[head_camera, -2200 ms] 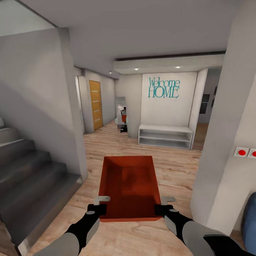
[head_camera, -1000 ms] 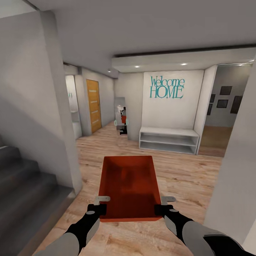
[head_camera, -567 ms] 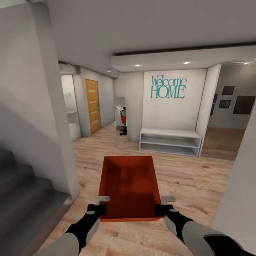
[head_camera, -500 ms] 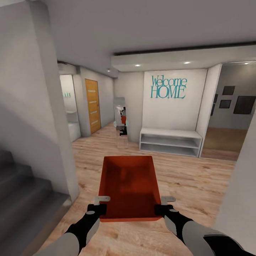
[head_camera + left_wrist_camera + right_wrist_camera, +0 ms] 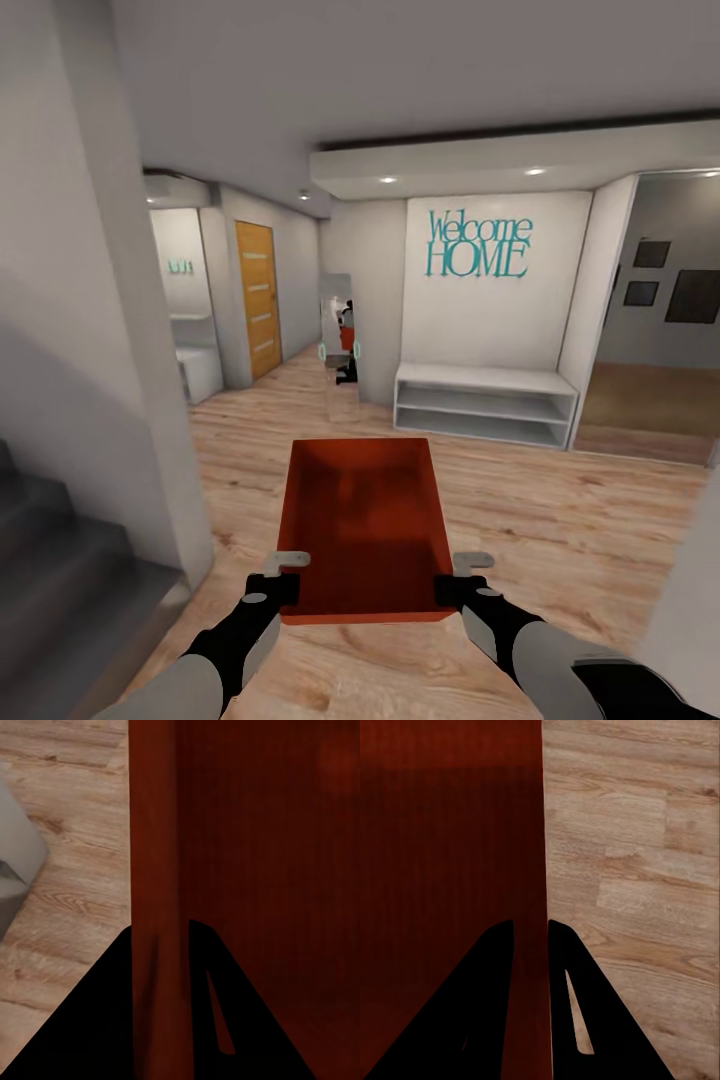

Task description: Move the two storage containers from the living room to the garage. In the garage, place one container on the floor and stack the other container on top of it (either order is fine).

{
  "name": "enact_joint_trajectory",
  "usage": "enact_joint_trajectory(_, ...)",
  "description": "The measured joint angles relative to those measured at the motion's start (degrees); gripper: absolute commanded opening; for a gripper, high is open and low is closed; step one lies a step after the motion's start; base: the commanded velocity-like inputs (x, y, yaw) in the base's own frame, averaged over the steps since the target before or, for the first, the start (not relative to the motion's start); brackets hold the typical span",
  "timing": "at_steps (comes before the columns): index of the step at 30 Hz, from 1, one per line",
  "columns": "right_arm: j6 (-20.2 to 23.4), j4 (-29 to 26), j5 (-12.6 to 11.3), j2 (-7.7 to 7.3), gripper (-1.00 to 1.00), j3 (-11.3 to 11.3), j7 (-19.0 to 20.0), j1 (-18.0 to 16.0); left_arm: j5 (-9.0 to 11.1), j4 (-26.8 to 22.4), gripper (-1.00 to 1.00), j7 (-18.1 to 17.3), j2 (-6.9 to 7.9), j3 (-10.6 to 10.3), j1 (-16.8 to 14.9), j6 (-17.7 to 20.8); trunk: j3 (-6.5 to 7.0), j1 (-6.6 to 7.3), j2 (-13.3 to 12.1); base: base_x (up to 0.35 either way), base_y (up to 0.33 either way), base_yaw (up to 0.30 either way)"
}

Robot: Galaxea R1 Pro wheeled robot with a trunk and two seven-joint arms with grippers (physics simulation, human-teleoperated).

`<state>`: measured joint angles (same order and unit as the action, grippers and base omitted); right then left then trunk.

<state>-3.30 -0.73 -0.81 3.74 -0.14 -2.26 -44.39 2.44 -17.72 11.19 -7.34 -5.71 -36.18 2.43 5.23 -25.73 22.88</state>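
One orange-red storage container [image 5: 362, 530] hangs in front of me above the light wood plank flooring, open side up and empty. My left gripper [image 5: 285, 575] is shut on its left wall near the close corner, and my right gripper [image 5: 456, 578] is shut on its right wall. In the left wrist view the left gripper [image 5: 159, 937] has the container's wall [image 5: 154, 832] pinched between its dark fingers. The right gripper [image 5: 531, 934] clamps the container's other wall [image 5: 529, 832] the same way. The second container, the garage and its concrete floor are out of view.
A grey staircase [image 5: 60, 580] and a white wall corner [image 5: 140, 380] stand close on the left. Ahead are a white shelf bench [image 5: 485, 402] under a "Welcome HOME" sign [image 5: 478, 244], a mirror [image 5: 340, 335] and an orange-wood door [image 5: 258, 300]. A doorway [image 5: 650, 330] opens at the right.
The whole view has shifted as I roll forward: the staircase slides out to the left and the hallway opens up. The container stays fixed between both grippers.
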Motion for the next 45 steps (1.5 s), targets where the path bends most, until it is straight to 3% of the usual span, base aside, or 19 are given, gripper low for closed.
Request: enact_joint_trajectory(45,-0.14,0.04,-0.06,0.00,-1.00,0.00,0.01,0.00,-0.12,-0.05,-1.00,-0.02,0.00,0.03,0.00,0.00,0.00,0.00,0.00,0.322,0.000,0.000)
